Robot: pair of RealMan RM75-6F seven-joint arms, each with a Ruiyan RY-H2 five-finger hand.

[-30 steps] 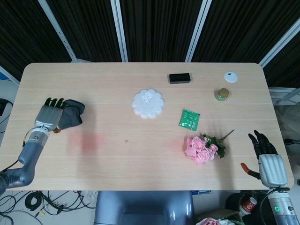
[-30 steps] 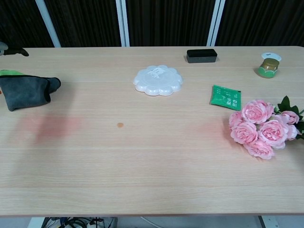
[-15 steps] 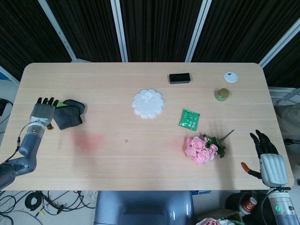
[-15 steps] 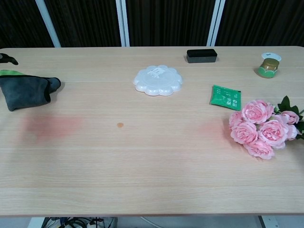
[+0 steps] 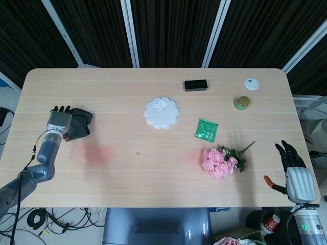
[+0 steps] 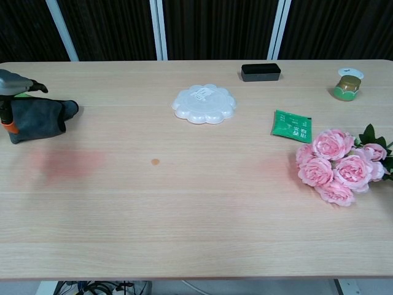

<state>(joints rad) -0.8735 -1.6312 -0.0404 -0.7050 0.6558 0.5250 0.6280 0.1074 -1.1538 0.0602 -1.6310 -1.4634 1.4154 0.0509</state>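
Your left hand lies on the dark cloth, which sits near the table's left edge, well left of the white dish. Fingers look laid flat over the cloth's left part; whether any fold is truly pinched cannot be told from either view, so treat the hold as unproven. Main risk: lift now and the cloth slips out, or only a top layer comes up and the rest drags. A faint reddish smear lies just in front of the cloth, toward you; drag the cloth across it without pressure and it may smudge wider. The table edge is close on the cloth's left: a sweep outward could push it off. Your right hand hovers over the table's front right corner, fingers spread, holding nothing, well right of the dish and just beyond the pink roses; swing it inward carelessly and it knocks them.
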